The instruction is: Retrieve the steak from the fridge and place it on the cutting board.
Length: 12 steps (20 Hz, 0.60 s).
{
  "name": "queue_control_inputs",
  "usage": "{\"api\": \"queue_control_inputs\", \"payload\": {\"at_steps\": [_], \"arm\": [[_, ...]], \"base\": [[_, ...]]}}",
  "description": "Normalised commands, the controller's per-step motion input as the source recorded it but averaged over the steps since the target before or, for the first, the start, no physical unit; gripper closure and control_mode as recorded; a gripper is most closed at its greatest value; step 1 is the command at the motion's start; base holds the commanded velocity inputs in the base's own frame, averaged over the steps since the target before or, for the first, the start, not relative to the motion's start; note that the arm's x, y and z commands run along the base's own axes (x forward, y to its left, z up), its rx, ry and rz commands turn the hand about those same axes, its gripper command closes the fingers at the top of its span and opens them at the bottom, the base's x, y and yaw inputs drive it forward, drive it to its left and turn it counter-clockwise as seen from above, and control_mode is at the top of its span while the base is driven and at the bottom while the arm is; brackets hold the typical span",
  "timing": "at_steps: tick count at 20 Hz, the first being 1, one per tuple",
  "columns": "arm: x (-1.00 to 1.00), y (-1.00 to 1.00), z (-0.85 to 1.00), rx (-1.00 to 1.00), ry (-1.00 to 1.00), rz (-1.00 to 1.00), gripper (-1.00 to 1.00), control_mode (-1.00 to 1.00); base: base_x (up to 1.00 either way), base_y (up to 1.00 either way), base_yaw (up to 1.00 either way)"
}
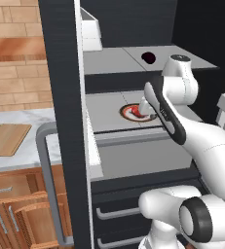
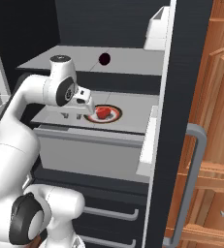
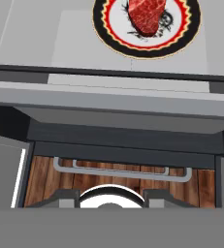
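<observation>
**Steak on its plate inside the open fridge, fingers spread open nearby**

The fridge [image 1: 60, 97] is seen standing open, its black door with the long grey bar handle [image 1: 48, 185] swung out toward the camera. On the middle grey shelf [image 1: 106, 114] a round plate [image 3: 181, 36] with a black, red and yellow patterned rim is set, and the steak [image 3: 146, 14] is laid on the middle of that plate, red with pale marbling. No writing or brand can be read on the plate or on the fridge. A dark maroon ball [image 2: 104, 59] is seen on the shelf above the plate. The gripper [image 2: 77, 115] is held just beside the plate, toward the shelf's front edge; its fingers are apart and nothing is clamped between them. The cutting board [image 1: 7, 138] is laid flat on the marble tabletop [image 1: 16, 119], well apart from the plate, outside the fridge beyond the door.
</observation>
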Motion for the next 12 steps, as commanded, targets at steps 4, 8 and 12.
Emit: {"api": "queue_control_inputs", "payload": {"at_steps": [4,8,12], "arm": [[0.00,0.00,-0.03,0.00,0.02,0.00,-1.00,-1.00],[0.01,-0.11,-0.14,-0.01,0.03,0.00,-1.00,-1.00],[0.00,0.00,-0.10,0.00,-0.04,0.00,-1.00,-1.00]], "base": [[0.00,0.00,0.00],[0.00,0.00,0.00],[0.00,0.00,0.00]]}}
